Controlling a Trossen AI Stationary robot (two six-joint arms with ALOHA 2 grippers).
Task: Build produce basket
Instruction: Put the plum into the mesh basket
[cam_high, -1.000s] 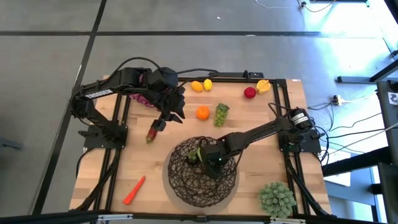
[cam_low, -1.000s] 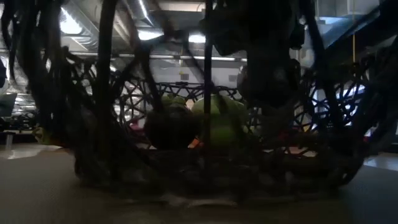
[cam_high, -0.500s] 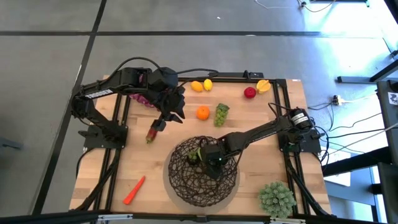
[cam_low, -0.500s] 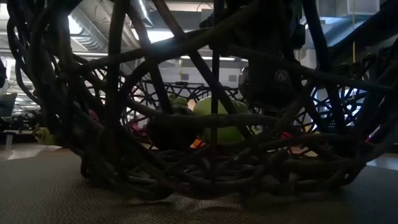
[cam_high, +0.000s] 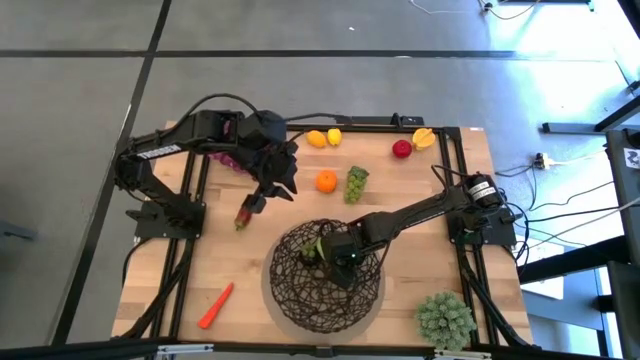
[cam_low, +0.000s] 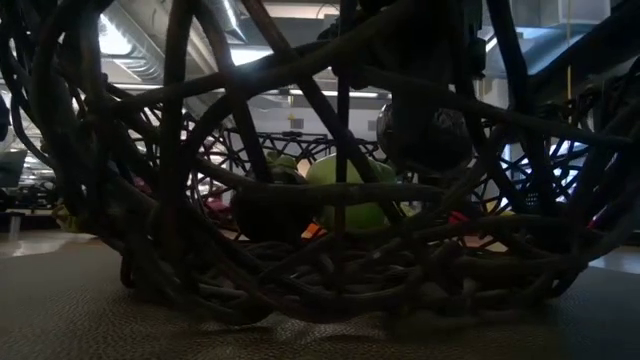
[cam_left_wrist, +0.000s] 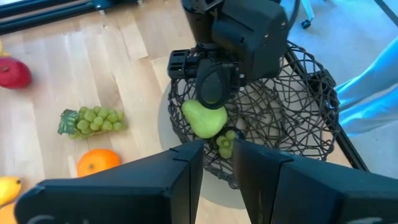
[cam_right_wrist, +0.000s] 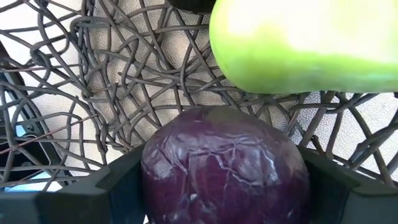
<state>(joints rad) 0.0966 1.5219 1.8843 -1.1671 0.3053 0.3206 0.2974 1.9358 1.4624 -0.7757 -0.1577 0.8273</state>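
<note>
The basket (cam_high: 296, 296), a wide bowl of dark woven wire, stands near the table's front edge. Inside it lie a green pear (cam_left_wrist: 202, 118) and a dark round fruit with a green leafy top. My right gripper (cam_high: 335, 252) reaches down into the basket and is shut on a round purple vegetable (cam_right_wrist: 224, 162), right beside the pear (cam_right_wrist: 305, 43). My left gripper (cam_high: 285, 185) hangs high over the table's far left part. It points toward the basket, and its fingers (cam_left_wrist: 186, 174) are slightly open with nothing between them. My right gripper pinches the purple vegetable by two opposite sides (cam_right_wrist: 155, 177), one finger (cam_right_wrist: 118, 183) on each side. The fingers come steeply from above, slanting in from the table's right. I cannot tell whether the vegetable rests on the basket's mesh.
On the far part of the table lie an orange (cam_high: 326, 181), green grapes (cam_high: 356, 183), lemons (cam_high: 323, 137) and a red apple (cam_high: 402, 149). A carrot (cam_high: 215, 305) lies front left. A small red and green piece (cam_high: 245, 213) lies by the left arm. A spiky green plant (cam_high: 445, 318) stands front right.
</note>
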